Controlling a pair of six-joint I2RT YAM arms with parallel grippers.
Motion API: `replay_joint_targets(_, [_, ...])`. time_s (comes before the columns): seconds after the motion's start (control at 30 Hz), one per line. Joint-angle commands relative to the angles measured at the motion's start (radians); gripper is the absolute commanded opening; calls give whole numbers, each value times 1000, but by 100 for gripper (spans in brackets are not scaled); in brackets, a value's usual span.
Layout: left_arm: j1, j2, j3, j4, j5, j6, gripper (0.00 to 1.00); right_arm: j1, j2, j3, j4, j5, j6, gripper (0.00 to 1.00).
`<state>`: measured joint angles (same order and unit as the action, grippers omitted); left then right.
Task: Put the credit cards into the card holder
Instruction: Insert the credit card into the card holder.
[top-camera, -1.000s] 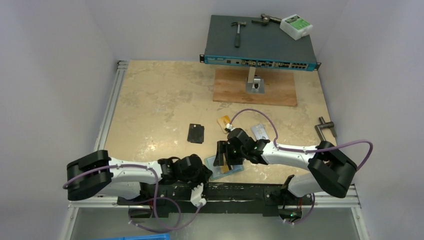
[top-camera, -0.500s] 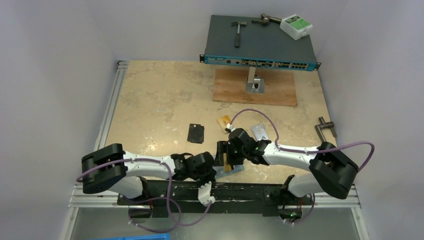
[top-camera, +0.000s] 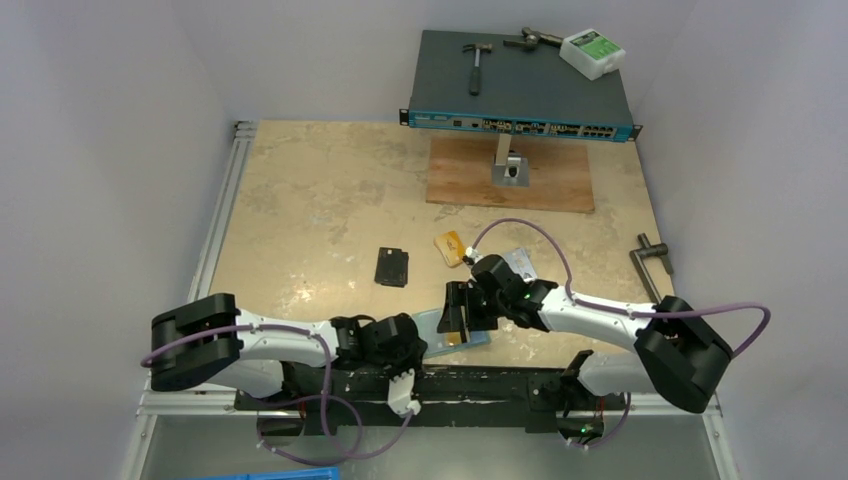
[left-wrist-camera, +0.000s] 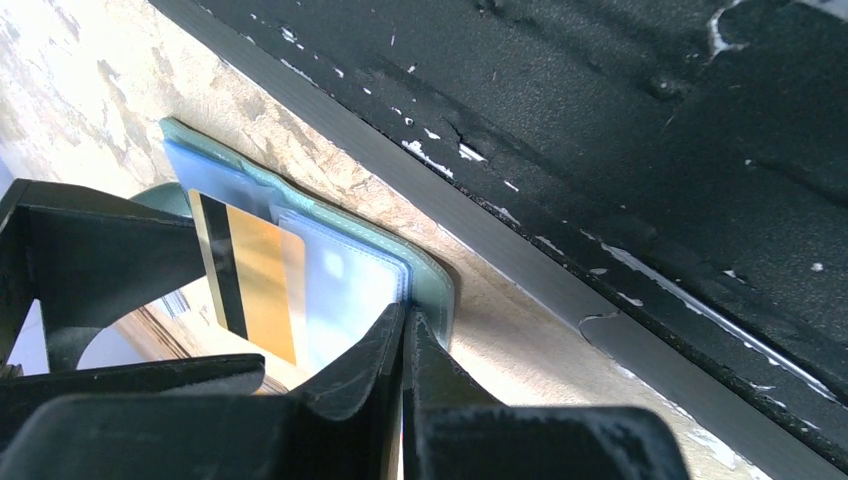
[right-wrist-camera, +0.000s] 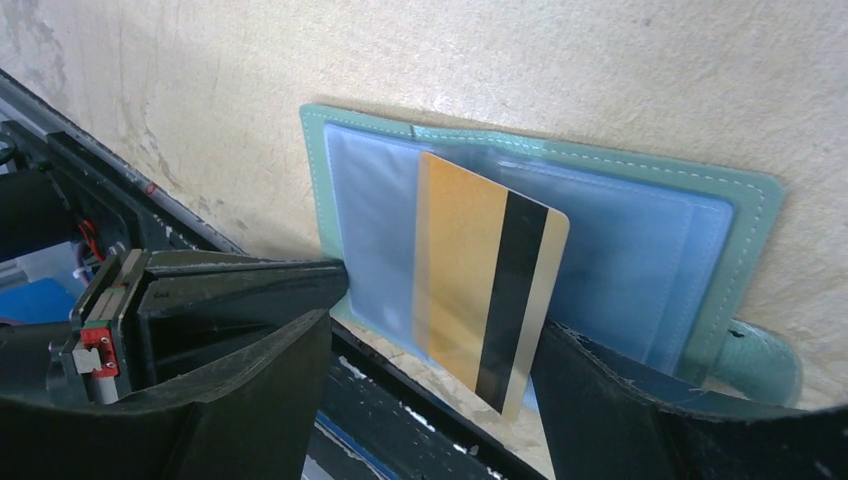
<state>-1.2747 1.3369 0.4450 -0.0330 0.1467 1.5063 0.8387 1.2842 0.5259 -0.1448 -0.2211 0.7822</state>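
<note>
Overhead only, a silver credit card (top-camera: 518, 262) lies beyond card holder (top-camera: 425, 324).

- The card holder (right-wrist-camera: 745, 215), teal with pale blue lining, lies open and flat at the near edge of the bench (top-camera: 300, 200).
- A gold card (right-wrist-camera: 465, 280) with a black stripe stands tilted on that lining, between the spread fingers of my right pincer (right-wrist-camera: 435, 330).
- An orange card (top-camera: 449, 246) and a silver-grey card (top-camera: 518, 262) lie flat farther back, apart from each other.
</note>
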Motion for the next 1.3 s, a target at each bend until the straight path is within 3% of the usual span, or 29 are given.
replay_joint_targets(0.0, [-9, 4, -50, -117, -3, -20, 0, -9, -23, -36, -136, 57, -17, 71])
replay_joint_targets(0.5, [-17, -14, -71, -101, 1, -9, 0, -9, -46, -4, -131, 86, 7, 65])
replay_joint_targets(0.83, [-18, -14, -74, -106, 4, 16, 0, -17, -42, 8, -118, 114, 12, 51])
replay_joint_targets(1.27, [-18, -15, -77, -111, 3, 30, 0, -74, -13, 108, -137, 145, -41, 50])
